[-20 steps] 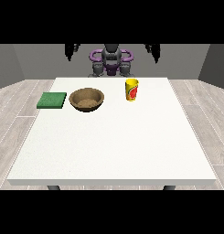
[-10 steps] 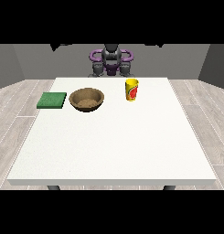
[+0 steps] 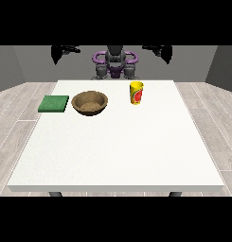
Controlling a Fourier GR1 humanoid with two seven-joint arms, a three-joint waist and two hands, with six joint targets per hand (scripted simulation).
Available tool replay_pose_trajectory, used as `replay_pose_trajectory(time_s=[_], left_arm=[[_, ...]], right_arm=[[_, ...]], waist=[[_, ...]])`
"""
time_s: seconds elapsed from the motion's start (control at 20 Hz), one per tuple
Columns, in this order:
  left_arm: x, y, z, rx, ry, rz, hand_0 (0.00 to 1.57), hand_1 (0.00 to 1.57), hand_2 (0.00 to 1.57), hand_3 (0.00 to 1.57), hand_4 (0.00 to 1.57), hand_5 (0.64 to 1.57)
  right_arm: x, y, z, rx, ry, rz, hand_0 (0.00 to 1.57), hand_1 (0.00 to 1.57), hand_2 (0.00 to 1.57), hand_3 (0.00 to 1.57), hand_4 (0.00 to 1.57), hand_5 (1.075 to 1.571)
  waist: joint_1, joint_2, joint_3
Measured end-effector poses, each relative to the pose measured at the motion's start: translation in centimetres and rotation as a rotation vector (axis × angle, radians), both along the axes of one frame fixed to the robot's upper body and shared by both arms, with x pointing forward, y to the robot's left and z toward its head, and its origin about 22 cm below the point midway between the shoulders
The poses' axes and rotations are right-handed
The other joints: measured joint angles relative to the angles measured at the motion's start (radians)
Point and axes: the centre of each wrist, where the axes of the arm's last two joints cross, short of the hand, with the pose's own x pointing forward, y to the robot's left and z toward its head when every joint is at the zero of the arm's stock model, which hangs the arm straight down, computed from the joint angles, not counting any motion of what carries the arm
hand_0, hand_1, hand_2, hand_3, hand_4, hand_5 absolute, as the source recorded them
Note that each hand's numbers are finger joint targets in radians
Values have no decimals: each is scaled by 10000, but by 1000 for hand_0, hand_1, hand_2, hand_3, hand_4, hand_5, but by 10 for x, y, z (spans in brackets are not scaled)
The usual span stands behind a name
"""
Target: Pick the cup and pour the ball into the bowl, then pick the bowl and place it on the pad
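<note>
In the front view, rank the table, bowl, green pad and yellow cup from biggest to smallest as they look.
1. Table
2. Bowl
3. Green pad, a little smaller than the bowl
4. Yellow cup

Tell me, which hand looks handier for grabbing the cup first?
Probably its left hand, at the view's right: the cup stands on that side of the table, while the other hand hangs beyond the bowl.

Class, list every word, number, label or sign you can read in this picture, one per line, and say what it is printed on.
No readable text anywhere.
Yellow cup: a red mark on its side, too blurred to read as words or a brand.
Wooden bowl, green pad, white table: no writing visible.
</note>
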Motion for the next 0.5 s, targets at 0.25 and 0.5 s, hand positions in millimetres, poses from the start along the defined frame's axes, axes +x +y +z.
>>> replay_pose_trajectory(time_s=[0.25,0.5], left_arm=[[6,-8,-34,50,-472,125,0,0,0,0,0,1523],[16,-35,-67,76,-789,284,0,0,0,0,0,1518]], right_arm=[[8,2,-2,-101,-445,107,0,0,0,0,0,1571],[22,-2,8,-162,-876,304,0,0,0,0,0,1571]], waist=[[-115,638,1],[-336,1163,-2]])
